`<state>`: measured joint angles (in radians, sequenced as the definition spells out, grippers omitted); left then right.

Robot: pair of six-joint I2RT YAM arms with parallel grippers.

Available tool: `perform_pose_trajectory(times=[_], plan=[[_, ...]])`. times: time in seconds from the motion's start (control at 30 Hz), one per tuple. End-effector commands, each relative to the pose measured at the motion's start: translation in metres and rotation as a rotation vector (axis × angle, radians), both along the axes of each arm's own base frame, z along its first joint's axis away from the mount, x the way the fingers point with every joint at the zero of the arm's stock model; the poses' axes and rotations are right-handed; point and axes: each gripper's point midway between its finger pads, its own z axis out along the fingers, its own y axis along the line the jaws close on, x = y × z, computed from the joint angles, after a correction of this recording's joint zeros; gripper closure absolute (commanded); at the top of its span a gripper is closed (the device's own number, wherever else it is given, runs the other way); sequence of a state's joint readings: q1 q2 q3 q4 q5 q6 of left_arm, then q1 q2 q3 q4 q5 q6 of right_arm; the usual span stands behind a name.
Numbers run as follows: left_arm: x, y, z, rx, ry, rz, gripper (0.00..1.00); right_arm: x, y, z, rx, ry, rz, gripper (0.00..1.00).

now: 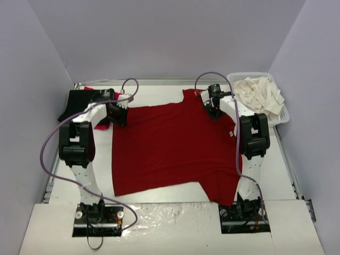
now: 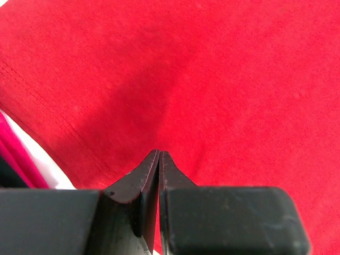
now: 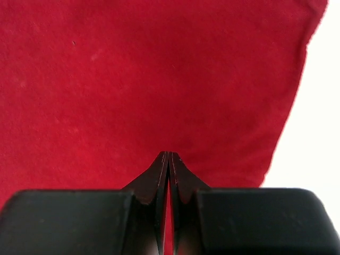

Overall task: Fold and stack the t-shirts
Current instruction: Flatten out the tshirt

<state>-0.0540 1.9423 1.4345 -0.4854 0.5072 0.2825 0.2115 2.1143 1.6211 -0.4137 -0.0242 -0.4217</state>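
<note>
A dark red t-shirt (image 1: pixel 170 149) lies spread flat on the white table, with a small white neck label (image 1: pixel 232 133) near its right side. My left gripper (image 1: pixel 118 114) is at the shirt's far left corner, jaws closed at the hem; in the left wrist view (image 2: pixel 160 151) the cloth (image 2: pixel 212 79) runs straight off the tips. My right gripper (image 1: pixel 212 109) is at the shirt's far right edge, jaws closed on the cloth; it also shows in the right wrist view (image 3: pixel 169 153) with the cloth (image 3: pixel 133 79) ahead of it.
A folded black t-shirt (image 1: pixel 79 103) with bright red cloth (image 1: pixel 102 125) under it lies at the far left; the bright red cloth (image 2: pixel 13 154) shows in the left wrist view. A white lattice basket (image 1: pixel 282 116) at the far right holds cream-white shirts (image 1: pixel 260 93). Grey walls surround the table.
</note>
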Motion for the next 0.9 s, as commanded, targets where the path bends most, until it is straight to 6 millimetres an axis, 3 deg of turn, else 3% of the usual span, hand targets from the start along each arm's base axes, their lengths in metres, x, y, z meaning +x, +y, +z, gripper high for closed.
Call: perform_pose_trajectory(times=[0.0,0.33,0.43,0.67,0.87], plan=[[0.019,0.002,0.011,0.01,-0.033,0.04,0.98,0.002,0.009,0.005,0.034,0.02,0.005,1.0],[0.026,0.014,-0.016,0.136,0.058,0.073,0.98,0.015,0.009,-0.013,0.05,0.042,-0.007,1.0],[0.026,0.021,-0.033,0.206,0.107,0.092,0.98,0.015,0.009,-0.021,0.052,0.059,-0.013,1.0],[0.03,0.019,-0.046,0.238,0.166,0.107,0.98,0.014,0.005,-0.047,0.062,0.113,-0.03,1.0],[0.045,0.011,-0.05,0.24,0.159,0.094,0.98,0.024,-0.006,-0.059,0.035,0.115,-0.065,1.0]])
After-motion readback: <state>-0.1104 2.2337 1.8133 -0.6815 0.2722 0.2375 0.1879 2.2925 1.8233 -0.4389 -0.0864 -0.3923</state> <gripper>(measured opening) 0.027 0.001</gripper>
